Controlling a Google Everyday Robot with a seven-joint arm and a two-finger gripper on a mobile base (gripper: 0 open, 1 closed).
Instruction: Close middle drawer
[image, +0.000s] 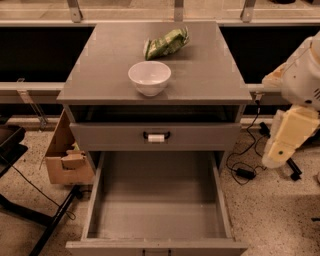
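Middle drawer (157, 212) stands pulled far out at the bottom centre of the frame, its deep grey box showing and its front edge along the lower border, well apart from the end effector (277, 150). That end effector hangs at the right edge of the frame, a cream-coloured piece below the white arm (305, 80), pointing down and to the left above the floor, beside the cabinet and touching nothing. It is released, fully open. Just left of it and lower, black cables (244, 172) and a small black adapter lie on the speckled floor (280, 210). Further left, above the open drawer, sits the top drawer (200, 136), its black handle carrying a white tag (156, 138), with a dark gap above its front. On the grey tabletop (100, 65) a white bowl (149, 77) stands near the front centre, and a crumpled green bag (166, 44) lies behind it, near but apart. At the far left, a torn cardboard box (65, 155) rests on the floor against the cabinet's side.
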